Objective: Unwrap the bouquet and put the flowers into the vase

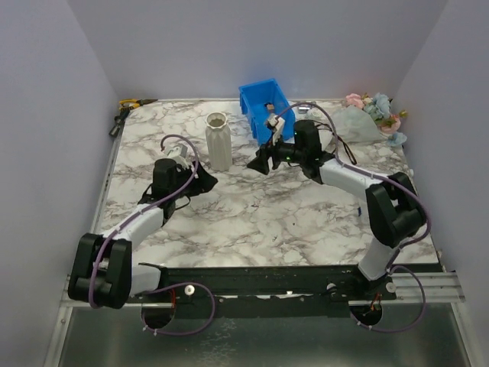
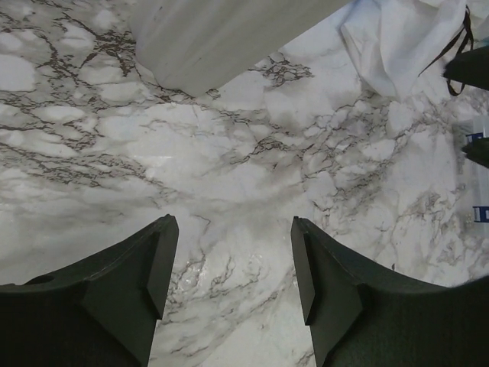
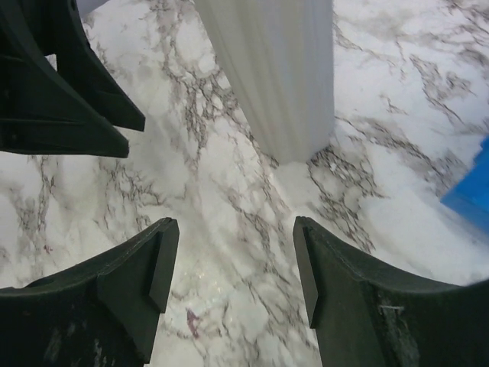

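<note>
The off-white ribbed vase stands upright at the middle back of the marble table; its base shows in the left wrist view and its side in the right wrist view. The bouquet, pink, cream and pale blue flowers in white paper, lies at the back right; its paper shows in the left wrist view. My left gripper hovers open over bare marble, just left of and nearer than the vase. My right gripper is open and empty to the vase's right.
A blue plastic bin stands behind the right gripper, right of the vase. A yellow-handled tool lies at the back left corner. Grey walls close in the table on three sides.
</note>
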Tool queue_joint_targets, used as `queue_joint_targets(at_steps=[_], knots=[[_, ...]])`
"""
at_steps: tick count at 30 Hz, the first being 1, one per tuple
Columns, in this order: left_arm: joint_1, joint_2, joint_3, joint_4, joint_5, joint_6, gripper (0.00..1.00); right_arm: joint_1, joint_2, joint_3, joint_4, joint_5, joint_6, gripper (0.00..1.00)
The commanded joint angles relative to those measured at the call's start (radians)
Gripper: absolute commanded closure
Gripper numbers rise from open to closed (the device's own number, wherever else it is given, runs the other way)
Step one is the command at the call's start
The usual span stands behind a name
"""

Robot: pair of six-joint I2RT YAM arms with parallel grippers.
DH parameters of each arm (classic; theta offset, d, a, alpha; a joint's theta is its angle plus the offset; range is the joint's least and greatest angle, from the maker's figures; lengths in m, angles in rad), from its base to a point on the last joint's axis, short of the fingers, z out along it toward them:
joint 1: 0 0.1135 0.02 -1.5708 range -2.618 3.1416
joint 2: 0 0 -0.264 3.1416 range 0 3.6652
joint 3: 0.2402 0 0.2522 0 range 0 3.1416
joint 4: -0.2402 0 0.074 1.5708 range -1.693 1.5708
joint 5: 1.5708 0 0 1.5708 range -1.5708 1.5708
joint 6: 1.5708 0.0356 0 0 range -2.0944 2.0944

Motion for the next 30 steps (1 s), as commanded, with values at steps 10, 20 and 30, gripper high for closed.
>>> queue_joint_targets(at_steps=[10,20,30], knots=[[-0.153,0.355,0.127,0.292,-0.293,-0.047,0.41,-0.193,-0.277,-0.180,-0.223,0.080,-0.037,0.29],[-0.177,0.505,0.242,0.297,-0.372,-0.123,0.41,-0.242,-0.312,-0.207,-0.227,0.103,-0.036,0.29],[-0.179,0.599,0.323,0.298,-0.421,-0.116,0.41,-0.278,-0.320,-0.218,-0.226,0.101,-0.036,0.30]])
